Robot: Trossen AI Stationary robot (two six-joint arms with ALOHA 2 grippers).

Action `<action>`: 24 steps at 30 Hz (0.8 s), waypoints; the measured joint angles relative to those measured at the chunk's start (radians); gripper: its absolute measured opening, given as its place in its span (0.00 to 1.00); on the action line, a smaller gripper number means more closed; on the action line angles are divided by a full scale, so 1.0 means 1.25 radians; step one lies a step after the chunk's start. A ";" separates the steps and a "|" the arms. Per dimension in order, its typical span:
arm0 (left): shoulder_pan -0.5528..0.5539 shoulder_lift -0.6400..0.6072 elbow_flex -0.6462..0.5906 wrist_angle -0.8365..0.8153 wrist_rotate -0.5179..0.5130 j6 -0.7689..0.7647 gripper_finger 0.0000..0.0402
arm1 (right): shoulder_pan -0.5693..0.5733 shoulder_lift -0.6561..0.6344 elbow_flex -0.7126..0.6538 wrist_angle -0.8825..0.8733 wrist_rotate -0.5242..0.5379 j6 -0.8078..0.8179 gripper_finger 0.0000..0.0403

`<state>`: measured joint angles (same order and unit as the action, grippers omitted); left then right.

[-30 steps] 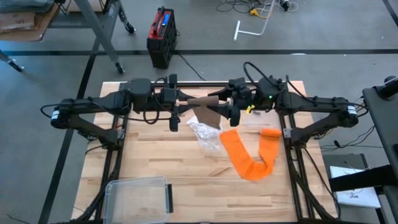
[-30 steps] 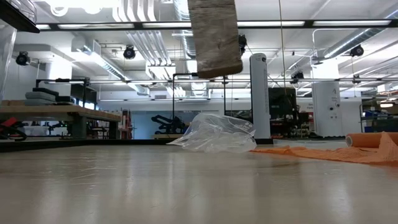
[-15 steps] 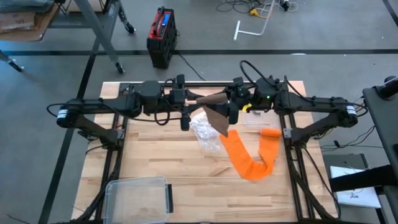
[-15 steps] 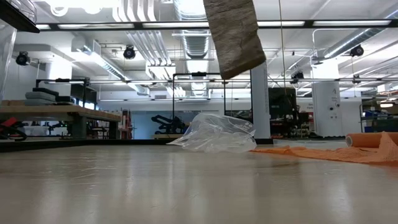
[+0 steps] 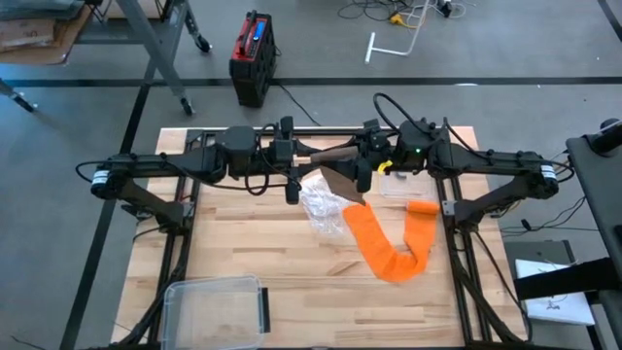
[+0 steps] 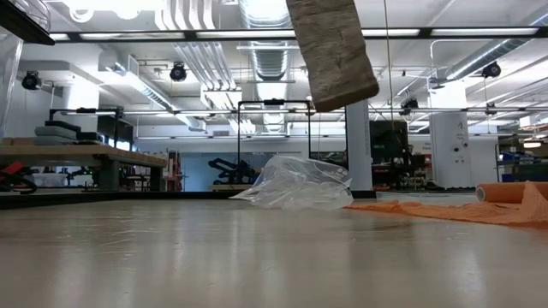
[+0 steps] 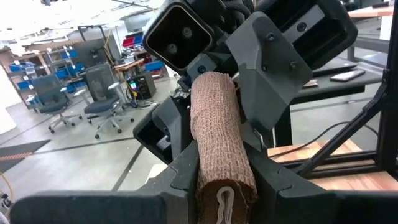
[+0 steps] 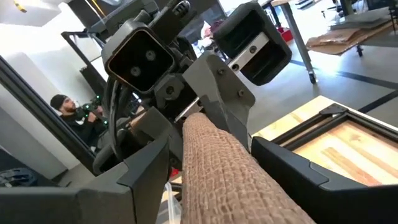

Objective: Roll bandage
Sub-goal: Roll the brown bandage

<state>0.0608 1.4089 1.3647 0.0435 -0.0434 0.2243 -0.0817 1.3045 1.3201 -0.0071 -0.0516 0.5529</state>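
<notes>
Left gripper (image 7: 224, 180): jaws closed on one end of the brown bandage (image 5: 328, 156), held in the air above the table's (image 5: 243, 243) back edge. Right gripper (image 8: 211, 168): jaws straddle the opposite end; cannot tell whether they press it. A loose tail (image 6: 332, 51) hangs down from the roll.

Risks, judged: if the right jaws clamp off-centre, or the left jaws let go early, the roll may twist or drop; the tail could unwind or snag on the plastic bag (image 5: 319, 206) below.

Both arms reach inward from opposite sides, wrists level, grippers facing each other. Orange bandage (image 5: 389, 243) lies nearby, untouched.
</notes>
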 joint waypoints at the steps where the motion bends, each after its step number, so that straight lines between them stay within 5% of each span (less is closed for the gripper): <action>1: 0.000 0.002 0.000 0.001 0.000 0.002 0.19 | 0.000 0.001 0.000 -0.004 0.001 0.000 0.54; 14: 0.000 0.003 0.000 0.010 0.005 0.002 0.22 | -0.005 0.003 0.000 -0.003 0.000 -0.024 0.41; 20: -0.001 -0.012 0.000 -0.023 0.014 -0.016 0.37 | -0.005 0.001 0.000 -0.009 -0.007 -0.074 0.22; 24: -0.003 -0.038 0.001 -0.094 0.033 -0.032 0.50 | -0.005 0.001 -0.002 -0.009 -0.045 -0.138 0.19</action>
<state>0.0568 1.3611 1.3655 -0.0742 -0.0026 0.1845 -0.0881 1.3063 1.3174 -0.0187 -0.1079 0.3806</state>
